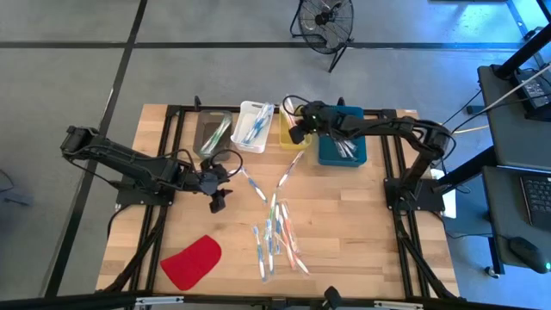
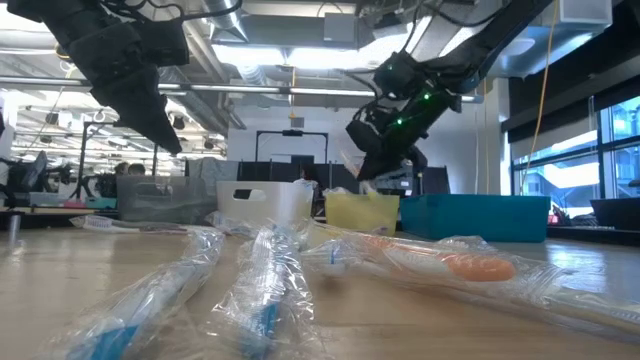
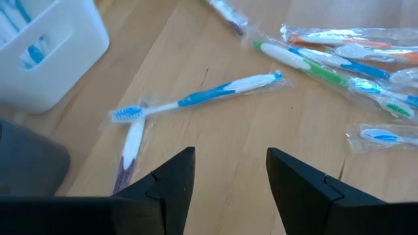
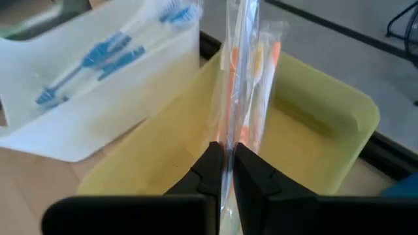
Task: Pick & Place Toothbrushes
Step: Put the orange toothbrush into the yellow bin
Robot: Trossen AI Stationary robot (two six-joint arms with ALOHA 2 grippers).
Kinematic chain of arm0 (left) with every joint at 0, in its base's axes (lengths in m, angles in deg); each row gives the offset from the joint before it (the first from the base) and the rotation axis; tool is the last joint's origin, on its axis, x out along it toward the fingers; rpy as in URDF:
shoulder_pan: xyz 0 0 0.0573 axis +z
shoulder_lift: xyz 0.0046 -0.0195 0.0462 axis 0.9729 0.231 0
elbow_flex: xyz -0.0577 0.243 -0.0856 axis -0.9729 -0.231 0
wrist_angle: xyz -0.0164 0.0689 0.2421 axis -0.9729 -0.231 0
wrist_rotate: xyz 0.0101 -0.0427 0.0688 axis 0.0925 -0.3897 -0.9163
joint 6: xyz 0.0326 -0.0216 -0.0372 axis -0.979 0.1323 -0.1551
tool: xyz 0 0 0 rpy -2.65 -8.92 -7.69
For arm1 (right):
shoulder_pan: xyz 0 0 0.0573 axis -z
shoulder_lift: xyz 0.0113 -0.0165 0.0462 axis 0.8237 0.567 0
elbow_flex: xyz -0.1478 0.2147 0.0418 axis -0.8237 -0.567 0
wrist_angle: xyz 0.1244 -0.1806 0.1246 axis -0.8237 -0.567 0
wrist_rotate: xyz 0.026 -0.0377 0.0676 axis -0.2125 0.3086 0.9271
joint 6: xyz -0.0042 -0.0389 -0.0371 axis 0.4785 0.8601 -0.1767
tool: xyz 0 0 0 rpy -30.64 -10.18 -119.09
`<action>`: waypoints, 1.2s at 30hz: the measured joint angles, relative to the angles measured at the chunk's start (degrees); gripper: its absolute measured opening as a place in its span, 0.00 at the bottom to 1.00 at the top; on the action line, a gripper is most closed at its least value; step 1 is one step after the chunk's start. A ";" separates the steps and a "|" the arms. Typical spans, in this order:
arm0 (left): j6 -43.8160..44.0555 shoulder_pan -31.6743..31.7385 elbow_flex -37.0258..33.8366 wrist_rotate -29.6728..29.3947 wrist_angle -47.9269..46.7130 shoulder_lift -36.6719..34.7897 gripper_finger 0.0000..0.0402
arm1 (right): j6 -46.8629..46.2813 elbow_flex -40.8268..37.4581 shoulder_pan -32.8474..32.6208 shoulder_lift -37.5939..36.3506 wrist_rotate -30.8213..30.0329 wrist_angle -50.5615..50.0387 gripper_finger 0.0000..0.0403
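Observation:
My right gripper [image 4: 225, 160] hangs over the yellow bin [image 4: 326, 124] at the table's far edge, shut on an orange toothbrush [image 4: 251, 59] in a clear wrapper. In the high view the right gripper [image 1: 299, 131] sits between the white bin [image 1: 254, 125] and the teal bin [image 1: 343, 148]. My left gripper [image 3: 228, 171] stands open above the wood, left of centre, short of a blue toothbrush [image 3: 196, 98] that lies flat on the table. Several more wrapped toothbrushes [image 1: 277, 237] lie in a loose heap near the table's middle. My right gripper pinches the wrapped orange toothbrush between its two fingers, on the clear wrapper beside the orange handle [image 4: 230, 134]. The fingers slant down from the table's right side. The toothbrush runs on ahead of the fingers, lifted clear, above the yellow bin's inside.
The white bin [image 4: 98, 65] holds blue toothbrushes. A grey bin [image 1: 213, 131] stands to its left. A flat red piece [image 1: 191, 263] lies at the near left. A black frame runs around the table's edges. Bare wood lies between the heap and the bins.

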 joint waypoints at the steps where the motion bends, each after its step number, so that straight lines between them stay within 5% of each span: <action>1: -1.09 0.01 0.00 0.00 0.53 0.01 0.46 | -0.16 -0.01 0.18 0.38 0.39 -0.21 0.06; 10: -21.19 0.36 0.02 -0.06 7.60 1.26 0.46 | -0.74 -0.01 0.80 2.60 2.84 -0.57 0.06; 17: -33.77 2.07 0.04 0.07 15.22 10.51 0.46 | -0.92 -0.01 0.91 2.60 2.82 -1.77 0.06; 36: -48.96 10.99 0.04 7.06 29.87 29.23 0.46 | -1.77 -0.01 2.01 2.60 5.44 -4.81 0.09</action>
